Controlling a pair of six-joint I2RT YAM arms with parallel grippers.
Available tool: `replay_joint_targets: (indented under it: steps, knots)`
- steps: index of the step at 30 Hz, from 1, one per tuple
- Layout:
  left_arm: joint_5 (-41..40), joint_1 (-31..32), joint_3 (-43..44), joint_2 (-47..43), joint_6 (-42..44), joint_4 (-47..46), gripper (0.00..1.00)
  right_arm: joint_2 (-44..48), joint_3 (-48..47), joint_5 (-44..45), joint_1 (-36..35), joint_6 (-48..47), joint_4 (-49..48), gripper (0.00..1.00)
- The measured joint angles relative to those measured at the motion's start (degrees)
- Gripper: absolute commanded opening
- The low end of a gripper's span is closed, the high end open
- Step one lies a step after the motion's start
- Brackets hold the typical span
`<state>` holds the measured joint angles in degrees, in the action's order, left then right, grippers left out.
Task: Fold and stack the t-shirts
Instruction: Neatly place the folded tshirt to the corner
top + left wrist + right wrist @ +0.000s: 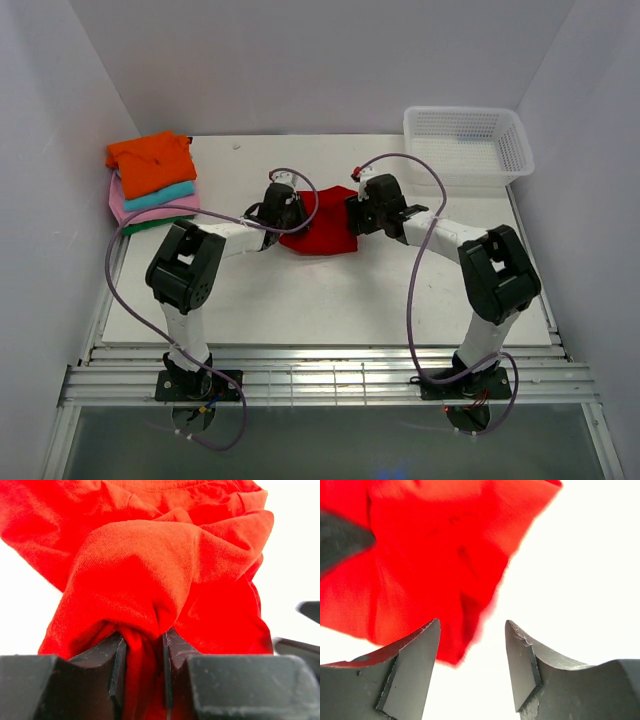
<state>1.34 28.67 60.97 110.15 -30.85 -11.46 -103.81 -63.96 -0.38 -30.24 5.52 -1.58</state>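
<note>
Underneath, a white desk (330,300) runs between plain white walls (300,60), and a red tee (318,238) lies crumpled on it. The left hand (144,665) is at the tee's left side, pinching a bunched fold of the red cloth between its fingers. The right hand (472,650) is at the tee's right side, its fingers spread with red cloth and desk showing between them; the tee's corner lies just by its left finger. Beyond the tee to the right stands a white mesh basket (466,142). Beyond the tee to the left sits a stack (152,182) of folded tees: orange on top, then teal, pink and dark green.
</note>
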Motion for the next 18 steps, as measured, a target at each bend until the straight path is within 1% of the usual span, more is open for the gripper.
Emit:
replay_joint_targets:
  steps: [3, 6, 9, 18]
  knots:
    - [-2.7, -2.7, 2.0, -1.8, 2.8, 5.9, 0.0, 4.9, 0.0, 1.8, -0.1, -0.2, 2.6, 0.61]
    - [-4.9, -5.3, 4.1, -3.2, 5.5, 11.1, 0.0, 9.1, 0.0, 2.9, -0.1, -0.2, 4.1, 0.64]
    - [-7.0, -6.5, 6.5, -3.9, 8.0, 15.1, 0.0, 12.0, 0.6, 3.7, -0.1, -0.2, 4.7, 0.64]
    - [-9.8, -6.8, 18.7, -3.9, 17.3, 27.4, 0.0, 13.4, 7.6, 3.9, -0.1, -0.1, 5.3, 0.65]
